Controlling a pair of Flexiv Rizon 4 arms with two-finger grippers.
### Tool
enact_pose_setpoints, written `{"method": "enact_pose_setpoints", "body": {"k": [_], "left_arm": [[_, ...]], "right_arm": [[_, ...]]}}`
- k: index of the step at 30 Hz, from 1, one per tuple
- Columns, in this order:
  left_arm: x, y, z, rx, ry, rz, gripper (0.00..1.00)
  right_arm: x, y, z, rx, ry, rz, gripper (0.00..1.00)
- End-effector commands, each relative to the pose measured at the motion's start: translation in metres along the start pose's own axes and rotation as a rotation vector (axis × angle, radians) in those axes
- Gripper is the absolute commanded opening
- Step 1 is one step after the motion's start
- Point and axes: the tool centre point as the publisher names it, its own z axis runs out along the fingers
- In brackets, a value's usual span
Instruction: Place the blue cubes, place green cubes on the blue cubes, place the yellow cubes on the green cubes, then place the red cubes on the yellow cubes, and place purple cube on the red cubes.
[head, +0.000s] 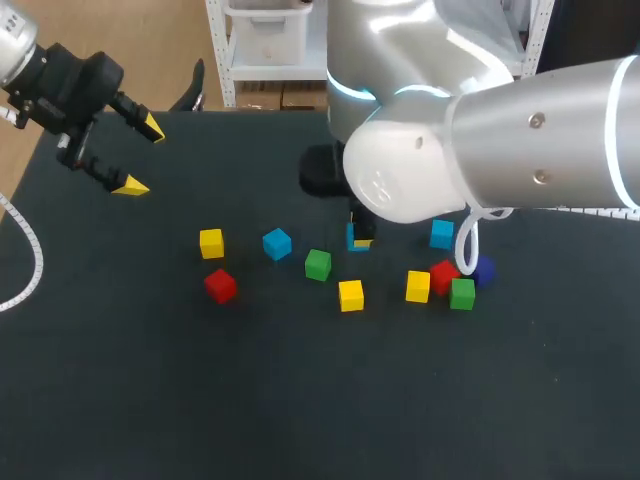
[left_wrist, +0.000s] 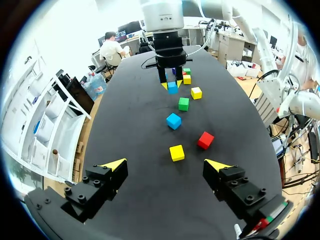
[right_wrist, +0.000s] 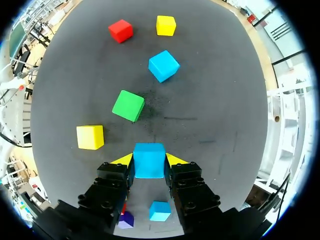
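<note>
Sitting between the yellow tips of the right gripper (right_wrist: 149, 161), clamped from both sides, is a blue cube (right_wrist: 149, 159), near the middle of the table (right_wrist: 215, 100); whether it touches the surface I cannot tell. A second blue cube (right_wrist: 163, 65) lies to the left of that gripper, and a third blue cube (right_wrist: 160, 211) sits to the right of it. The left gripper (head: 141, 157) hangs wide open over the far left corner, well apart, so I judge the right gripper the nearer for placing.

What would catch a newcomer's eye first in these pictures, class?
The white right arm hangs over the middle of the table, its jaws shut on a blue cube. Bright cubes lie scattered around it, a green cube just to the left of those jaws. The left arm sits at the far left corner, jaws open.
</note>
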Motion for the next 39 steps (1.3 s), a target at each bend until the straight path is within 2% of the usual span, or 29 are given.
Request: {"method": "enact_pose_setpoints", "body": {"k": [1, 39], "left_arm": [[0.000, 0.000, 0.000, 0.000, 0.000, 0.002, 1.00], [0.000, 0.000, 0.000, 0.000, 0.000, 0.002, 1.00]], "right_arm": [[0.000, 0.001, 0.006, 0.017, 0.004, -0.003, 0.00], [0.004, -0.018, 0.022, 0.031, 0.046, 0.021, 0.00]]}}
